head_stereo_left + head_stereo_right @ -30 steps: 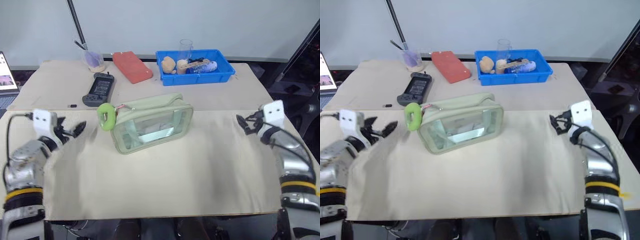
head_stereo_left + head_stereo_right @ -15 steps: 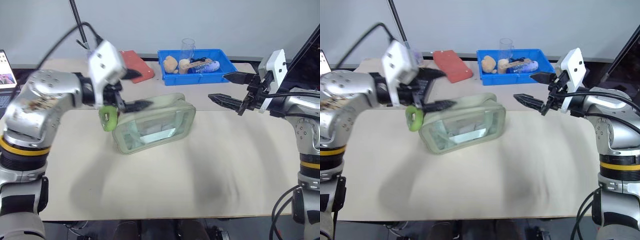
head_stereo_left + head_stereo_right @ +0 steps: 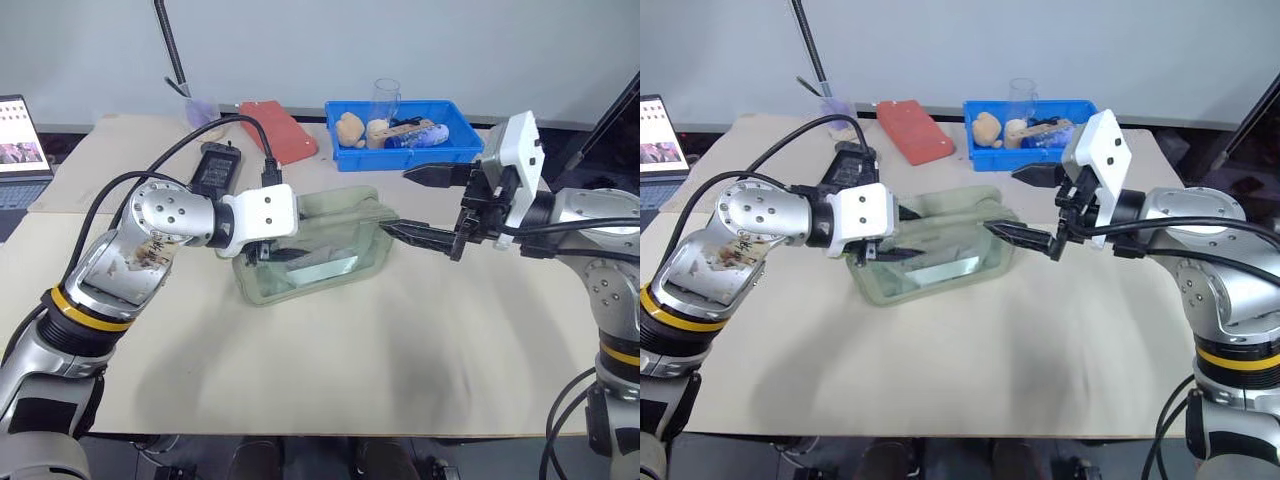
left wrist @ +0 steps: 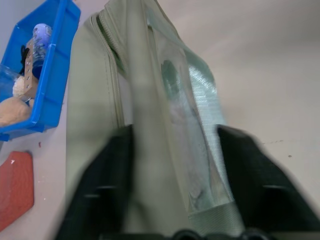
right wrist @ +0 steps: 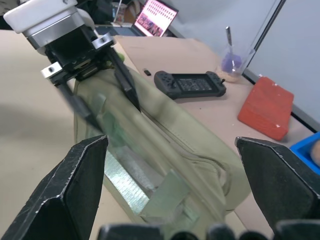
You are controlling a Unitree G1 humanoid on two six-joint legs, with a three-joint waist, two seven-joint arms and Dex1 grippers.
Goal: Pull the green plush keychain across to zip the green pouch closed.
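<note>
The green pouch (image 3: 312, 243) lies a little left of centre in the head views, on the tan table (image 3: 330, 370), its clear window facing the robot and its zipper along the top. A second ago both arms hung low at the outer edges of the frame with the green plush keychain in plain sight at the pouch's left end; since then both have swung inward. The left gripper (image 3: 278, 252) now sits over that left end, its fingers (image 4: 114, 175) straddling the top of the pouch and drawn in noticeably narrower than before, though I cannot tell whether they have truly caught anything, and the keychain is hidden behind the gripper's white block. The right gripper (image 3: 425, 205) has come to the pouch's right end with its jaws spread wide, the lower finger (image 3: 418, 234) just beside the fabric, gripping nothing. To me this looks like bracing before the pull, with the zip not yet drawn across. Behind, in the upper part of the frame, sit a blue tray (image 3: 452, 142) of small things, a flat red case (image 3: 277, 131) and a black handheld device (image 3: 213, 167), all well apart from the pull line; the right gripper itself sits where the slider has to end up.
</note>
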